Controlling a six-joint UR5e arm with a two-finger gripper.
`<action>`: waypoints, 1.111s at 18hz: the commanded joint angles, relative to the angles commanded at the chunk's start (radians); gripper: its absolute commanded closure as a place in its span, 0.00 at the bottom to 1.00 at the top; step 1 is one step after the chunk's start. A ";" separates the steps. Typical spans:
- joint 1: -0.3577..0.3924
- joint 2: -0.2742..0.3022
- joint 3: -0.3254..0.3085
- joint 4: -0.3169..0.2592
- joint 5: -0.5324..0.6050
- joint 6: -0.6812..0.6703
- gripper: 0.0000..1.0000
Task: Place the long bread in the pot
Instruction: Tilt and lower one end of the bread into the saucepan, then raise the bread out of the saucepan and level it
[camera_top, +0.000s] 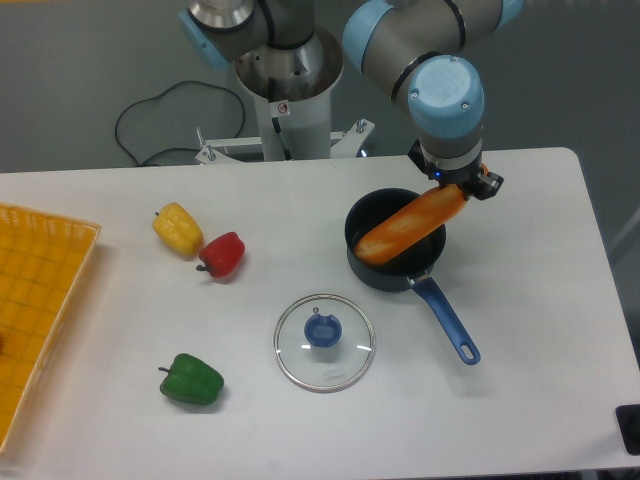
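The long bread (408, 225) is a glossy orange-brown loaf slanting across the dark navy pot (376, 271), its lower left end over the pot's inside and its upper right end raised past the rim. My gripper (459, 187) is shut on that raised end, mostly hidden under the blue wrist cap. The pot stands right of the table's middle, with its long blue handle (446, 320) pointing to the front right.
A round glass lid (324, 341) with a blue knob lies in front of the pot. A yellow pepper (177, 229) and a red pepper (223, 255) sit at the left, a green pepper (191, 380) nearer the front. A yellow tray (35, 310) is at the left edge.
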 joint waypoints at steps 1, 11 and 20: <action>0.000 0.000 0.000 0.000 0.002 0.002 0.55; -0.012 0.002 -0.003 0.000 0.002 -0.002 0.50; -0.023 0.000 -0.006 0.002 0.017 0.000 0.11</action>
